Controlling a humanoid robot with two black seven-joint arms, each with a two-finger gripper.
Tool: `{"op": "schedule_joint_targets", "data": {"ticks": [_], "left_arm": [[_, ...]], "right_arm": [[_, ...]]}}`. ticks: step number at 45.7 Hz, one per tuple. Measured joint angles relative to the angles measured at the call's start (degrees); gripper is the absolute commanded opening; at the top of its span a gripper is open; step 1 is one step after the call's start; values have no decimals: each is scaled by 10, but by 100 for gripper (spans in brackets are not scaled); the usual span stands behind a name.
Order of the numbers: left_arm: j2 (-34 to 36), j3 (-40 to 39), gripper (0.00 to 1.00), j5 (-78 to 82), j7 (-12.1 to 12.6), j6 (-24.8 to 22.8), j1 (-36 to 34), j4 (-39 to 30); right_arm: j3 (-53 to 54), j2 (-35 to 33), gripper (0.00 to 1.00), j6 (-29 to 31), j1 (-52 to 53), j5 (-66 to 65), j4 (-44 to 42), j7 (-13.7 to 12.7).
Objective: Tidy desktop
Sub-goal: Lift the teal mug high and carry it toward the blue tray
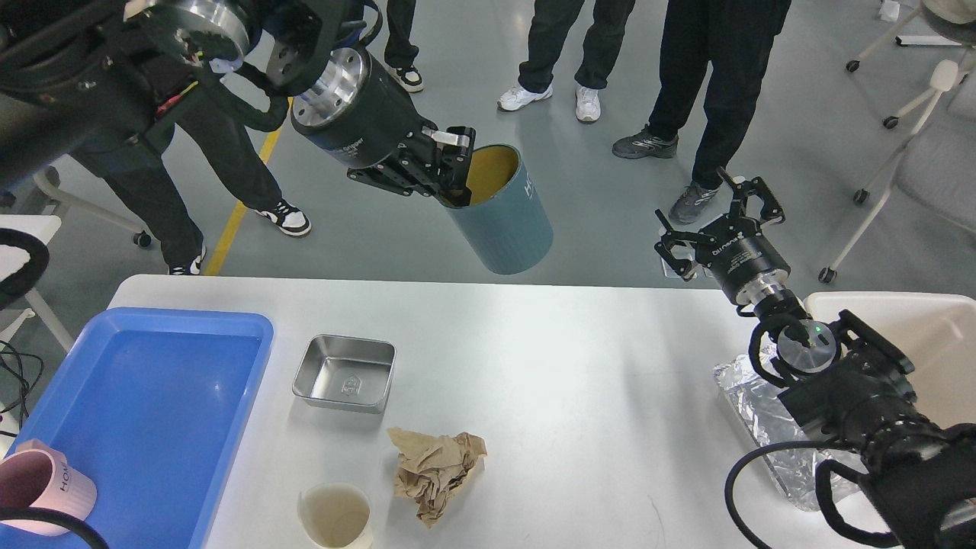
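Note:
The white desktop [579,396] fills the lower view. My left gripper [450,171] is high above its far edge, shut on the rim of a teal cup [507,213] with a yellow inside, held tilted in the air. On the desktop lie a small steel tray [345,374], a crumpled brown paper [436,473] and a white paper cup [335,517]. My right gripper [720,221] is open and empty above the far right edge.
A blue plastic tray [145,404] stands at the left with a pink cup [42,488] in its near corner. A foil-covered container [762,427] lies at the right under my right arm. A white bin [915,335] is beyond it. Several people stand behind the table.

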Motion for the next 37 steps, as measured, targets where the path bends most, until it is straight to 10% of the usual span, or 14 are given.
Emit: {"op": "schedule_joint_targets", "data": {"ticks": [17,37], "left_arm": [[89,31,3,-5,0,-9,0,10],[374,-63,3,85,0,-9,220,10]], "right_arm": [[0,0,100,-1,1,-1,0,-2],[0,8,100,-1,1,-12,0,-2]]}}
